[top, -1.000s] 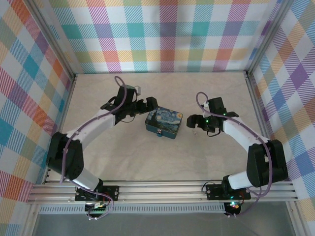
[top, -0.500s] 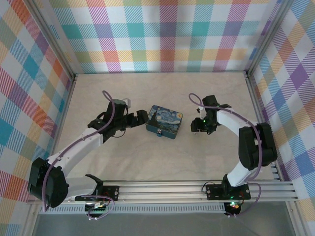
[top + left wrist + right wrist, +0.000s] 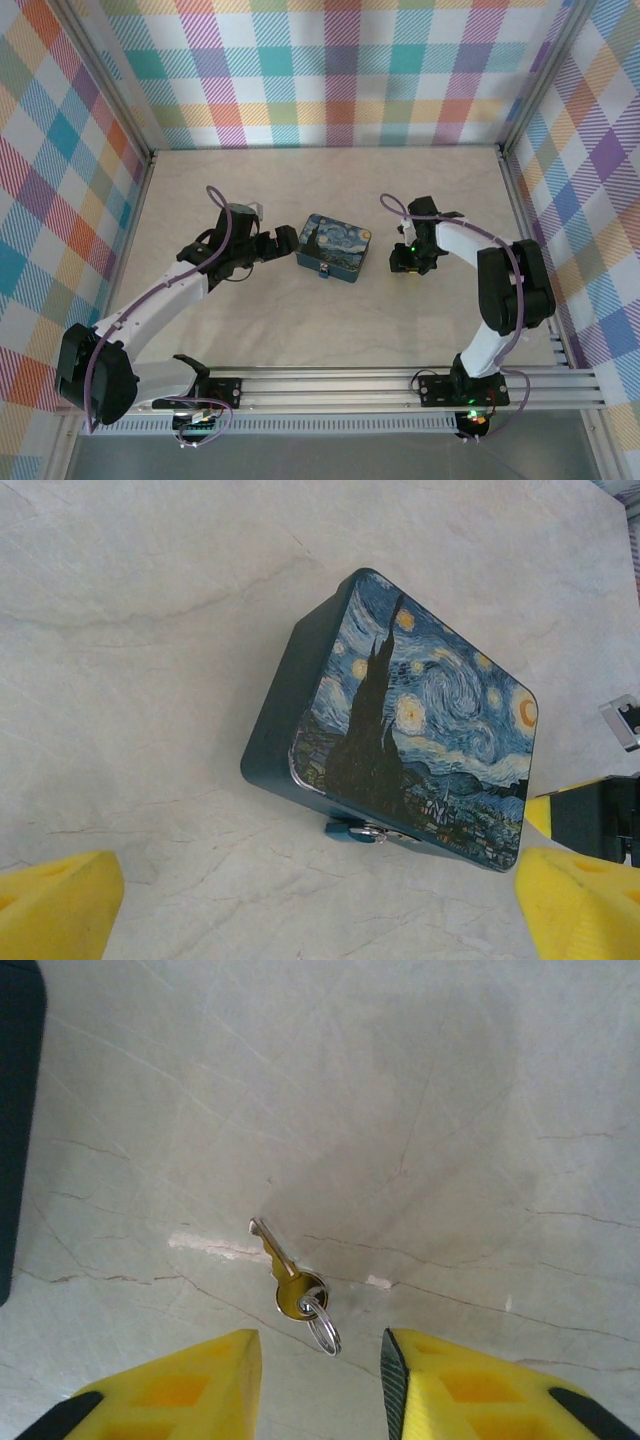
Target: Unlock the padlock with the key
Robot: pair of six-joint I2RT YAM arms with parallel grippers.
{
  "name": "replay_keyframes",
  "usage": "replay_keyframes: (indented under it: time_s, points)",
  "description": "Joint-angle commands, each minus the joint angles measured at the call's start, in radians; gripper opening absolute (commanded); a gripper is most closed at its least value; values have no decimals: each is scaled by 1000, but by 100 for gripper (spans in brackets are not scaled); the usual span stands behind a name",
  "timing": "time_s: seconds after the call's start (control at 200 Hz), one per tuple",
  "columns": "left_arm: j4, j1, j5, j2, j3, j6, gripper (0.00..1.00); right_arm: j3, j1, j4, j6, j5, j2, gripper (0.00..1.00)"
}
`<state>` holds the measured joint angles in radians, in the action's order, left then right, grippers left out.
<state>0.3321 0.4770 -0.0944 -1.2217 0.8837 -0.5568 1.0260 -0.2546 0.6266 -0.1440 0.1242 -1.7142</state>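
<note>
The small blue padlock (image 3: 358, 830) hangs on the front clasp of a starry-night tin (image 3: 420, 720) and rests against the table; from above the padlock (image 3: 323, 270) shows at the tin's (image 3: 336, 248) near edge. My left gripper (image 3: 320, 908) is open wide, just left of the tin and apart from it, and the left gripper (image 3: 285, 240) shows there from above. The brass key (image 3: 285, 1275) with its steel ring lies flat on the table. My right gripper (image 3: 320, 1365) hangs low over it with the ring in the gap between its yellow fingers (image 3: 190, 1385), which touch nothing. The right gripper (image 3: 403, 262) sits right of the tin.
The tin's dark side wall (image 3: 15, 1110) stands at the left edge of the right wrist view. Metal frame rails (image 3: 330, 385) run along the near edge, and checked walls (image 3: 330, 70) close the back and sides.
The left arm has drawn back, keeping its gripper beside the tin. The right gripper has come down over the key, and its jaws have narrowed.
</note>
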Motion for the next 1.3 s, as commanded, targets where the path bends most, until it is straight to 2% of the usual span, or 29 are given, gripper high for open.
replay_keyframes:
  time_s: [0.0, 0.455, 0.93, 1.19, 1.295]
  points:
    - [24, 5, 15, 26, 1, 2, 100, 34, -2, 19, 9, 22, -17, 36]
    - [25, 5, 15, 26, -2, 0, 100, 49, -5, 4, 6, 41, -72, 30]
    - [41, 4, 25, 34, 6, 5, 100, 25, -6, -15, 1, 53, -99, 14]
    - [53, 4, 36, 40, 8, 11, 100, 0, -5, -36, -20, 77, -54, 1]
    - [57, 5, 37, 48, 8, 8, 100, -13, -5, -44, -32, 75, -12, 0]
